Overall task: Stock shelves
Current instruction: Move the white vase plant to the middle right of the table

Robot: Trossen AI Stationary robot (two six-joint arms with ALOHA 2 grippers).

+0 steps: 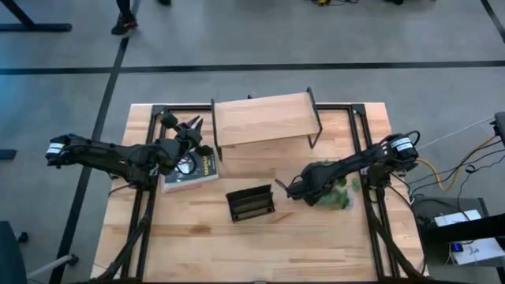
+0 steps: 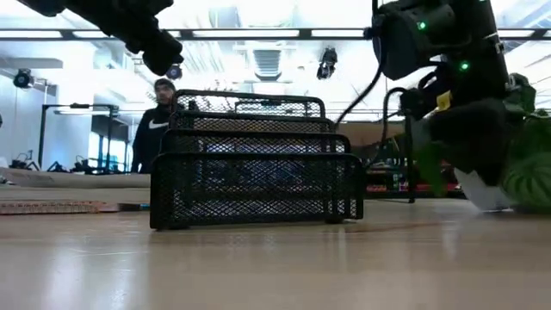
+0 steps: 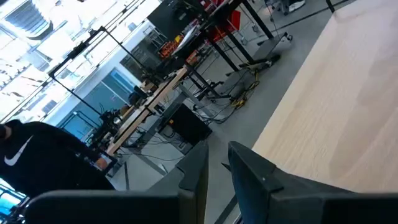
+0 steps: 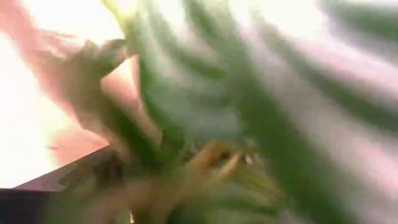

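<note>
My right claw (image 1: 293, 189) sits low at the plant (image 1: 335, 196), leaves filling its view; I cannot tell how wide it stands. The shelf (image 1: 264, 118) lies toward 12 o'clock, long axis 9 to 3. My left claw (image 1: 192, 136), slightly parted and empty, hovers above the book (image 1: 192, 172).

Rack dead centre, arms dropping in from above.

The black mesh rack (image 2: 256, 164) stands on the table (image 2: 275, 267), its tiered walls stepping up toward the back. A dark arm (image 2: 120, 21) crosses the top left corner, well clear of the rack. On the right another arm (image 2: 448, 77), green lights lit, comes down into the green leaves of a plant (image 2: 527, 159) with something white at its base. Behind the rack a person (image 2: 157, 125) in a dark top stands in the room.
</note>
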